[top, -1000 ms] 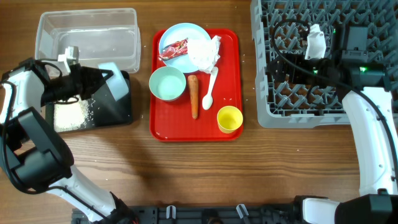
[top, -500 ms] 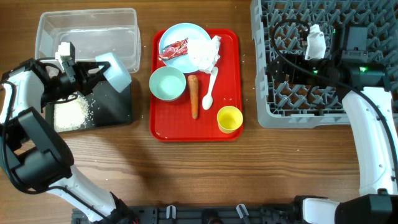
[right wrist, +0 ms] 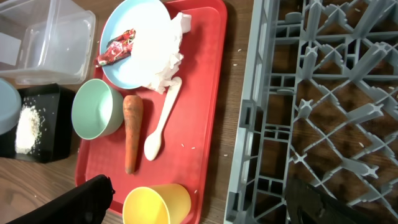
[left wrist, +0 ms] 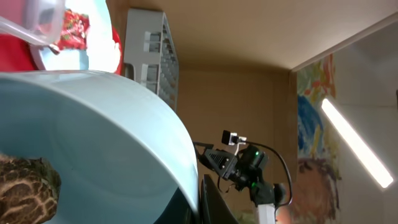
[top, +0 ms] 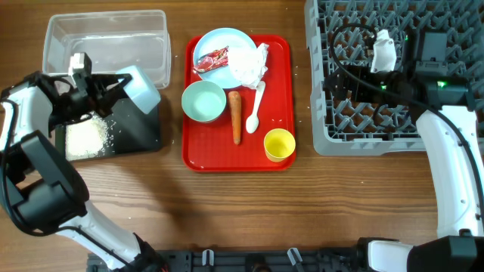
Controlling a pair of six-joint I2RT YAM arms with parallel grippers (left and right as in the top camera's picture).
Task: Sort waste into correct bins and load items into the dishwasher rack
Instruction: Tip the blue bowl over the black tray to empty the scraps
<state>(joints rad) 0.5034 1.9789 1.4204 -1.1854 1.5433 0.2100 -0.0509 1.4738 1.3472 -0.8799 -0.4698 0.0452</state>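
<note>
My left gripper is shut on the rim of the light blue bowl and holds it tilted above the black bin, which has white rice in it. In the left wrist view the bowl fills the lower left of the frame, with a brown food lump inside it. My right gripper is open and empty over the grey rack. On the red tray are the blue plate with the red wrapper and napkin, the green bowl, carrot, spoon and yellow cup.
The clear tub stands behind the black bin at the back left. The rack takes up the right side of the table, with the right arm's cables over it. Bare wood lies along the table's front edge.
My left gripper has raised the light blue bowl and tipped it more steeply over the black bin. The right arm has not moved.
</note>
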